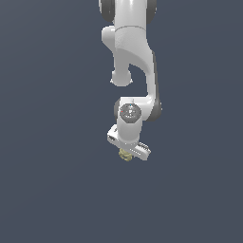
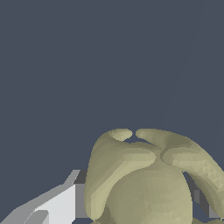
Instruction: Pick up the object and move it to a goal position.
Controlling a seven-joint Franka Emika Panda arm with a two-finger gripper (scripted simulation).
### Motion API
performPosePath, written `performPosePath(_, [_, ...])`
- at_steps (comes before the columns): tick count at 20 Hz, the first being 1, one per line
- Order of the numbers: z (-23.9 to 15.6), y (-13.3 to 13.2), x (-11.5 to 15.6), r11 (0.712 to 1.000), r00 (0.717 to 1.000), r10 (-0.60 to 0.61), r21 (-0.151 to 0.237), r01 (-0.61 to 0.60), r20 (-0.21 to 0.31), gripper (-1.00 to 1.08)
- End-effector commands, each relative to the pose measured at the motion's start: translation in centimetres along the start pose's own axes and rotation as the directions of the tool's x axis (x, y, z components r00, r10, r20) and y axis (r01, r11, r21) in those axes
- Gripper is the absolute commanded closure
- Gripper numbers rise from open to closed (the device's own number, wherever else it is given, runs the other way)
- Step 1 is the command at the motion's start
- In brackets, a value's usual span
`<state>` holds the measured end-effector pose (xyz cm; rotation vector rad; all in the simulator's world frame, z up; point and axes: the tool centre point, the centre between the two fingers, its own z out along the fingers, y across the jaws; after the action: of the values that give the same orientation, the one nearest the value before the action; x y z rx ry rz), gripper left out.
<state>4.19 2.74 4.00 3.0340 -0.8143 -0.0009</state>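
The gripper (image 1: 128,153) seems to hold the object (image 1: 125,154) between its fingers (image 2: 57,205), so the pick looks done, while no goal position is visible.

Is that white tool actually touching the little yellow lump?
Cannot tell. In the exterior view the lump sits right under the tool with no visible gap; the wrist view shows a finger beside the lump, contact hidden.

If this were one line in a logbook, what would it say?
arm: over plain surface | gripper: at object | closure: unclear | goal: not visible
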Motion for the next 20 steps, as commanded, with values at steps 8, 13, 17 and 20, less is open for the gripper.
performPosePath(8, [-0.1,3.0,-4.8,1.000,1.000,0.000,0.000,0.000,0.000,1.08])
performPosePath(13, [-0.1,4.5,-7.3,1.000,1.000,0.000,0.000,0.000,0.000,1.08])
performPosePath(17, [-0.1,5.4,-8.8,1.000,1.000,0.000,0.000,0.000,0.000,1.08])
performPosePath(20, [-0.1,6.0,-9.7,1.000,1.000,0.000,0.000,0.000,0.000,1.08])
